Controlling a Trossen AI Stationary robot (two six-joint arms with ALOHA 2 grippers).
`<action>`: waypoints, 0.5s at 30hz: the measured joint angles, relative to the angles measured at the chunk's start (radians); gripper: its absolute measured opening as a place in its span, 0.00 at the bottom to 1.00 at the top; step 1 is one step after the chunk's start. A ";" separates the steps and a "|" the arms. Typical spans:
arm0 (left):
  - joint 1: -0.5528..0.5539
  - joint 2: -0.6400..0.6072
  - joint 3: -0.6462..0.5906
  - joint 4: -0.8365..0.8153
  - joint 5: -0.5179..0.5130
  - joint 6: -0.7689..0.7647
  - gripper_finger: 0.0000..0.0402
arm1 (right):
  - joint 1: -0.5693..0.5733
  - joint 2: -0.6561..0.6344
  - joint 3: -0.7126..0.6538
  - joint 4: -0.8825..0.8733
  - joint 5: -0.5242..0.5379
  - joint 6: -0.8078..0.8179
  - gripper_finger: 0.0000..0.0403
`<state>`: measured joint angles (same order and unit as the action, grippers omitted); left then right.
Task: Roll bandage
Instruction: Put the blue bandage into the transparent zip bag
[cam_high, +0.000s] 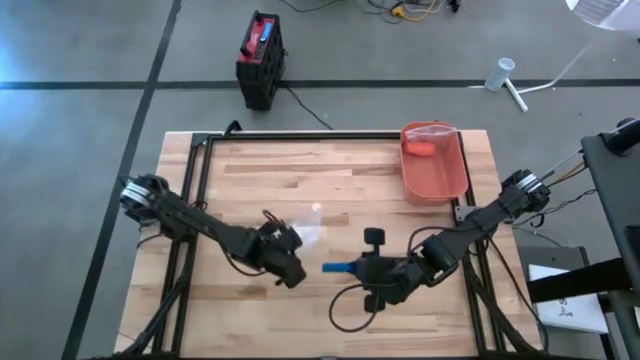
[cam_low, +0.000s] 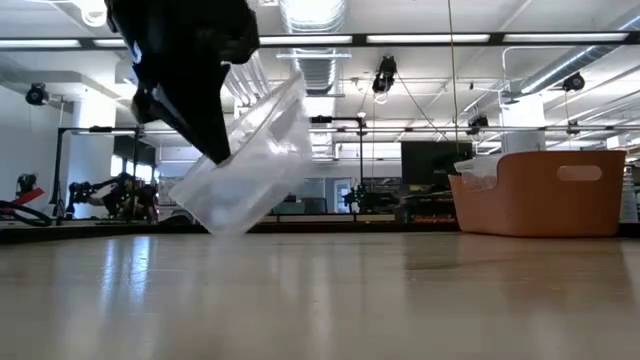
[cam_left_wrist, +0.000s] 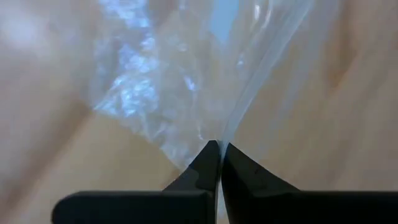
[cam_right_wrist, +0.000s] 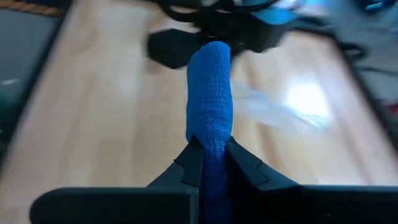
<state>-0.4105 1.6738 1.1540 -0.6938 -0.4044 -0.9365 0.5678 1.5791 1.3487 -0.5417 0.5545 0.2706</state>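
The wooden table (cam_high: 330, 180) fills most of the high view, with a dark frame around its edge. On its far right corner sits an orange bin (cam_high: 435, 165), which the low view shows as a tub (cam_low: 540, 192) standing on the tabletop; something orange lies inside it, too small to tell what. The left arm reaches in from the table's left side, and its gripper (cam_high: 290, 268) sits near the table's middle, toward the near edge. Its jaws are closed tight on the edge of a clear plastic bag (cam_left_wrist: 180, 81); the left wrist view shows the film pinched between the two dark fingertips (cam_left_wrist: 211, 163). In the low view the bag (cam_low: 250, 160) hangs tilted from the gripper, lifted above the tabletop. The right arm comes in from the table's right side, its gripper (cam_high: 365, 268) just right of the left one. Its jaws are nearly closed on a blue bandage (cam_right_wrist: 209, 93), a rolled strip that sticks out past the fingers (cam_right_wrist: 186, 163) toward the left gripper. From above, the bandage (cam_high: 337, 267) shows as a short blue stub between the two grippers, above the table's near middle.
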 joint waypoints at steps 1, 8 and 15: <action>0.015 -0.023 -0.020 0.034 0.029 -0.037 0.00 | 0.000 0.000 0.000 0.000 0.038 -0.003 0.07; 0.105 -0.105 -0.131 0.393 0.162 -0.091 0.00 | -0.014 0.000 -0.010 0.001 0.266 0.050 0.06; 0.170 -0.078 -0.169 0.567 0.096 -0.045 0.00 | -0.069 0.034 -0.035 0.062 0.215 0.205 0.06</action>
<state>-0.2400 1.5960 0.9852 -0.1270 -0.3081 -0.9813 0.4992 1.6131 1.3140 -0.4800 0.7699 0.4752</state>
